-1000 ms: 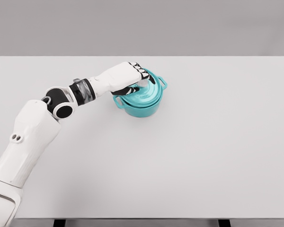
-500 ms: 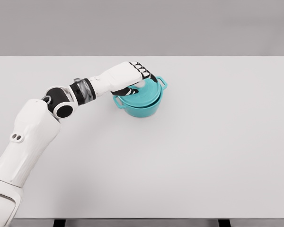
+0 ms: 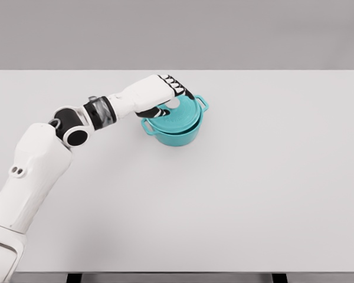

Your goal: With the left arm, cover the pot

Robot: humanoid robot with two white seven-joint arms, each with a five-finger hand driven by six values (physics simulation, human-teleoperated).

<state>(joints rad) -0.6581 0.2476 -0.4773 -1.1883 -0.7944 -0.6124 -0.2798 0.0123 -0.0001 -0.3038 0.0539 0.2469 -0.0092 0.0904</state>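
Observation:
A teal pot (image 3: 178, 134) with two small side handles stands on the white table (image 3: 253, 177), midway between left and right and toward the back. Its teal lid (image 3: 183, 116) lies flat on the pot, with a pale knob (image 3: 173, 104) at the top. My left hand (image 3: 167, 100) hovers over the lid's left part, just above the knob. Its fingers (image 3: 178, 89) are loosened and stretched out over the lid, and the thumb sits below them at the lid's left edge. They hold nothing. The right arm does not show.
The white forearm and elbow (image 3: 76, 127) reach in from the lower left across the table. The table's front edge runs along the bottom of the view, its back edge against a grey wall.
The lid has settled flat on the pot. The left hand's fingers have loosened from the knob, and the hand has drawn back a little up and to the left.

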